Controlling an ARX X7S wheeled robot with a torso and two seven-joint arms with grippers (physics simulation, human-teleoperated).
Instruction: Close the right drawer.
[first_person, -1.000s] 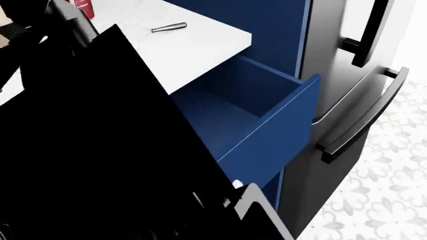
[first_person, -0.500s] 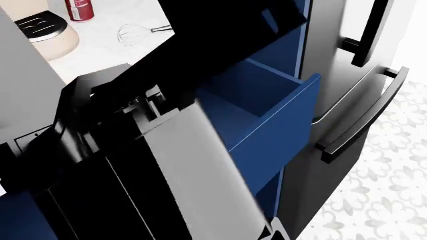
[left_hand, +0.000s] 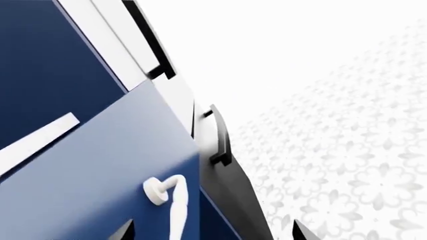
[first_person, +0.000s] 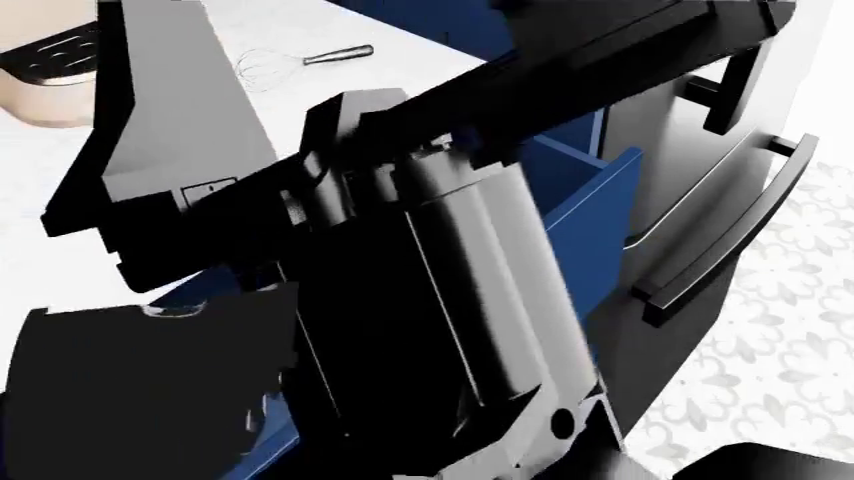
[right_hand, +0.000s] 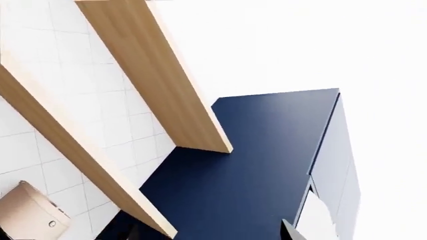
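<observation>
I see the deep, smooth navy-blue right drawer pulled out beside the shiny dark fridge drawer with its black bar handle. Its white curved bow handle sits close ahead of my left jaws. I cannot tell how wide either jaws are.

One open navy drawer, one whisk on the countertop, two wooden shelves above it.
</observation>
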